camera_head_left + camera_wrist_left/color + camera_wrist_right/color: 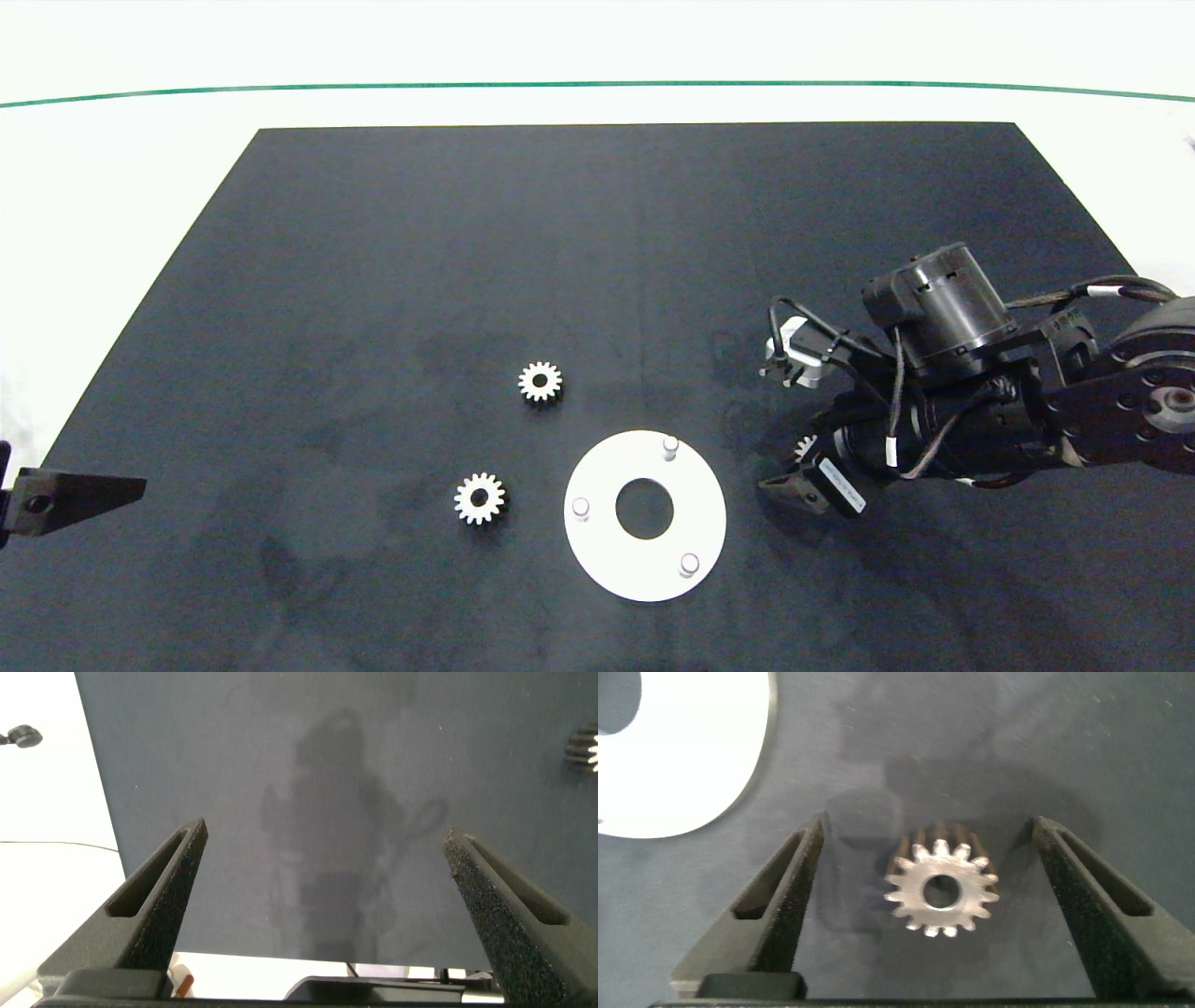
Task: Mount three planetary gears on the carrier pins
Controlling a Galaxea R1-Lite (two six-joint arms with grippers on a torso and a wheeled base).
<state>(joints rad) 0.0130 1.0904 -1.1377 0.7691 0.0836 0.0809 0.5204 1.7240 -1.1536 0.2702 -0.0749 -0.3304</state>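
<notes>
1. The right gripper (929,905) hangs spread open over a planetary gear (941,891) lying flat between its fingers, bore up, untouched, just right of the carrier disc (645,515).
2. Two more gears (541,382) (480,498) lie flat left of the disc; its three pins (669,447) stand upright, bare.
3. The left gripper (327,905) is parked open at the mat's (467,233) left edge.

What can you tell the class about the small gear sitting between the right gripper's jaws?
The gear is small and silvery-grey, metallic-looking, with pointed teeth round its rim and a round centre hole. It lies flat on the dark mat, just right of the white disc. The right gripper straddles it with jaws open, a gap on both sides; nothing grips it.
</notes>
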